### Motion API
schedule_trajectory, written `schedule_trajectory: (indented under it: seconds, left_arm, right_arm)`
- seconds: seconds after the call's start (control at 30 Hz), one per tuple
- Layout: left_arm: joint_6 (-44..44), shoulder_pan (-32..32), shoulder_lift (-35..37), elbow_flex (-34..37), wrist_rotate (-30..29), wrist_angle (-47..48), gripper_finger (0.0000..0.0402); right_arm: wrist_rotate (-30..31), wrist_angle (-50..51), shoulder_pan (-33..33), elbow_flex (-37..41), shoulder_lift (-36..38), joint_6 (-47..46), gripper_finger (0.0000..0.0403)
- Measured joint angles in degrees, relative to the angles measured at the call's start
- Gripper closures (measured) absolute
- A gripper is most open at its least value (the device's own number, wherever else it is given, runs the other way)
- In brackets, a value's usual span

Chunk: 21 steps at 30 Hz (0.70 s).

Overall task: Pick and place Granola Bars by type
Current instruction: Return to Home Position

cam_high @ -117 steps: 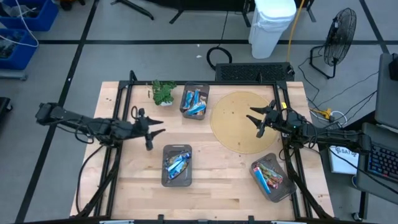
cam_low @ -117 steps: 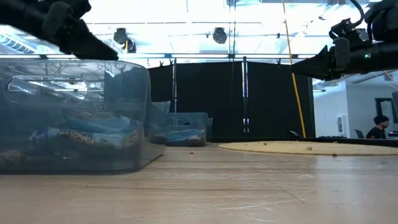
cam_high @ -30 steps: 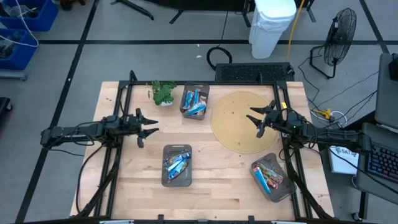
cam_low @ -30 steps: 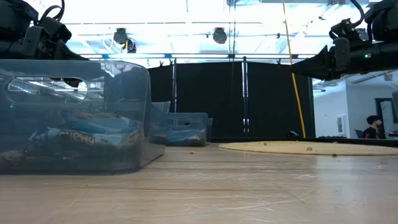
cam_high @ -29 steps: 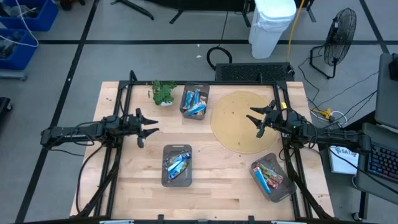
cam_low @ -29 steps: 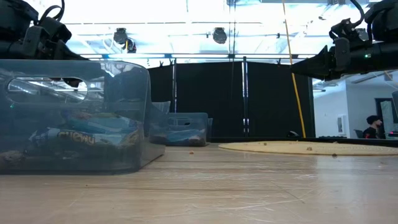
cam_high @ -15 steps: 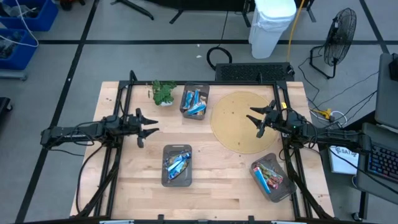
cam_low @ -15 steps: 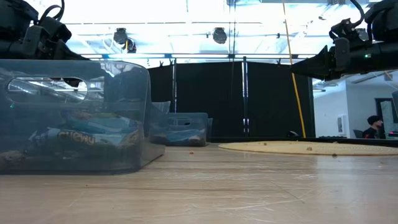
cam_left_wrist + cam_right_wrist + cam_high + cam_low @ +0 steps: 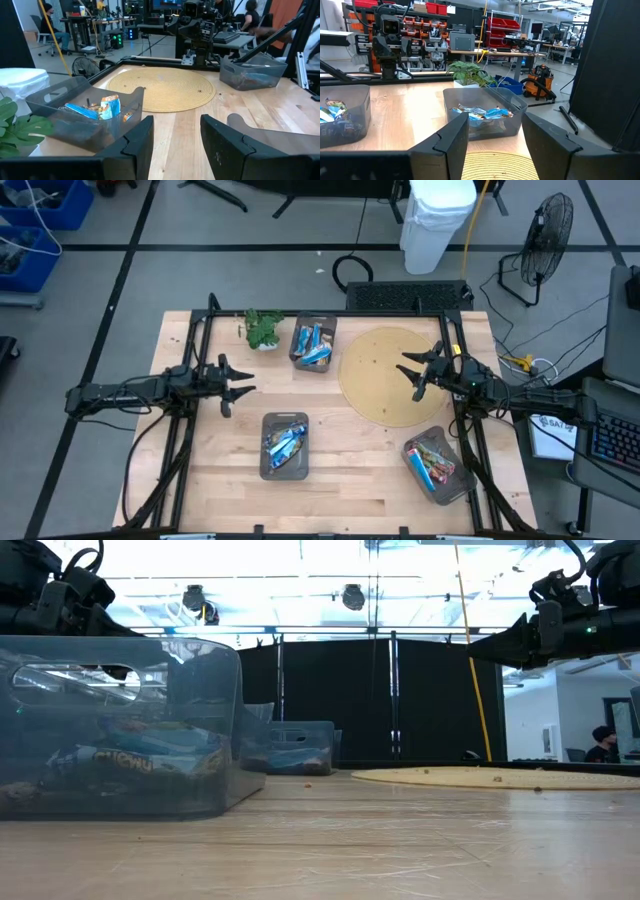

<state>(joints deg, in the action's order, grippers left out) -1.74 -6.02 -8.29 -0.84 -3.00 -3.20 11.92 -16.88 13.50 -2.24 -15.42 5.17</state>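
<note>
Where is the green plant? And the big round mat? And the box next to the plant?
green plant [image 9: 263, 328], high view, middle of its leaves.
round mat [image 9: 368, 385], high view, bare woven part.
bin beside the plant [image 9: 85, 132], left wrist view, its near wall.

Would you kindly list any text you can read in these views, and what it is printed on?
"Chewy": on a blue granola bar inside the nearest bin, low view.
Other wrappers and the paper sheet at the high view's right edge: too small to read.
</note>
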Motion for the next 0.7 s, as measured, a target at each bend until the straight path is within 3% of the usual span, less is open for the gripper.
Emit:
schedule_trajectory:
  seconds: [0.7]
  left_arm:
    - [0.0,0.0,0.0,0.0,0.0,0.0,0.0236]
  right_arm:
    - [0.0,0.0,0.0,0.0,0.0,0.0,0.0223]
